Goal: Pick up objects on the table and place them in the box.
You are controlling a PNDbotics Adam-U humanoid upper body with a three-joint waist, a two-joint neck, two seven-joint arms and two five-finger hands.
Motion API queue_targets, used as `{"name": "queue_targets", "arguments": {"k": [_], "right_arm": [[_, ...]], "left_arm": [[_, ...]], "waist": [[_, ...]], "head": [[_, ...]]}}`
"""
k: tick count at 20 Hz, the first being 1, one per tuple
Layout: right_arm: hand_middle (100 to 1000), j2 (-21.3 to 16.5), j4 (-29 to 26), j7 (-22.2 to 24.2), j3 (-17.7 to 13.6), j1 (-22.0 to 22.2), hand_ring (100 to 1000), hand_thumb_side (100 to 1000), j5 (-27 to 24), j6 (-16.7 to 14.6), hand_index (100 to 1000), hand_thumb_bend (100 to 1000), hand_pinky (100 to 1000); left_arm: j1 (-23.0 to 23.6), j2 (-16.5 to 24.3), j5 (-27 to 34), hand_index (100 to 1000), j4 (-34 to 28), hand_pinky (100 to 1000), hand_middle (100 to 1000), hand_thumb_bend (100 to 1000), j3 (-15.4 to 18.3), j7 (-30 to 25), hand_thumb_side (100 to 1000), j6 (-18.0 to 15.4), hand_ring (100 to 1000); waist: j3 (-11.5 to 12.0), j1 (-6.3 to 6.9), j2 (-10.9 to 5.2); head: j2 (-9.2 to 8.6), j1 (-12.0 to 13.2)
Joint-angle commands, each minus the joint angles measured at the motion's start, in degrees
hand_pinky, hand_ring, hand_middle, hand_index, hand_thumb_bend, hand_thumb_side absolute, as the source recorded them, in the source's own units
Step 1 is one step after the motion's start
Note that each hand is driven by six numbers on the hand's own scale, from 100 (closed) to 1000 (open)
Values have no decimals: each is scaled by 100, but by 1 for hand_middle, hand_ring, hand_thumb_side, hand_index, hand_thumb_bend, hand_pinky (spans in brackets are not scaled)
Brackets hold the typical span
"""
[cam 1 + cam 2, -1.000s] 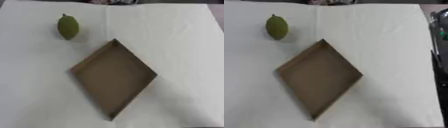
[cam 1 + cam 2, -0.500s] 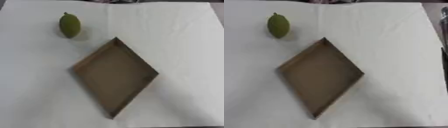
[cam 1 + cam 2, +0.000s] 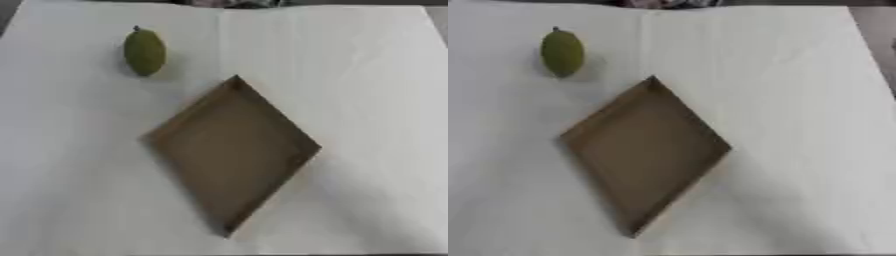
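We look down on a counter [image 3: 376, 75] covered in white, which fills nearly both views. At its middle lies a shallow brown box [image 3: 229, 150], turned so its corners point toward the far edge, the near edge and each side, like a diamond; we see nothing inside it, only its bare brown floor and low walls. Up toward the far left corner, well apart from the box, sits a green oval fruit [image 3: 144, 51] with a small dark stem at its far end, resting directly on the white surface. Neither of our hands shows in either view, so we cannot tell how their fingers stand.
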Motion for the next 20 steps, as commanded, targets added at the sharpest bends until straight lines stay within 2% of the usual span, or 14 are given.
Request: {"name": "queue_targets", "arguments": {"k": [1,4,9,12,13,16,17,20], "right_arm": [[769,-49,-92,26,-13,-110,657,566,-35,-28,787,100,776],[769,-9,-92,35,-7,-121,657,568,-42,-41,789,100,776],[769,15,-92,52,3,-135,657,568,-50,-50,790,100,776],[768,57,-92,56,5,-143,657,570,-56,-48,790,100,777],[768,63,-92,54,5,-137,656,569,-59,-44,790,100,777],[768,54,-92,56,5,-121,656,569,-56,-42,790,100,777],[766,67,-92,57,10,-130,656,571,-58,-50,789,100,777],[766,79,-92,59,14,-132,656,571,-60,-65,789,100,777]], "left_arm": [[-363,-57,-287,971,403,945,859,100,-161,-284,633,-256,894],[-727,-331,-552,964,834,944,854,109,-250,-549,588,-520,892],[-1144,-677,-902,972,1588,946,867,126,-232,-1013,613,-983,900],[-1326,-817,-1038,978,2035,951,875,159,-163,-1290,703,-1261,908],[-1374,-863,-1078,980,2173,950,876,175,-140,-1378,762,-1349,909],[-1495,-947,-1166,981,2486,951,876,182,-9,-1654,777,-1624,909],[-1528,-988,-1199,987,2560,952,875,257,8,-1744,931,-1715,908],[-1613,-1054,-1279,987,2727,952,875,257,120,-2011,931,-1952,908]], "waist": [[-10,44,-162],[-17,48,-179],[5,44,-207],[23,37,-223],[33,35,-228],[60,33,-239],[74,42,-241],[100,47,-246]], "head": [[-77,37],[-82,46],[-15,-35],[-2,-63],[13,-75],[41,-97],[52,-86],[65,-88]]}}
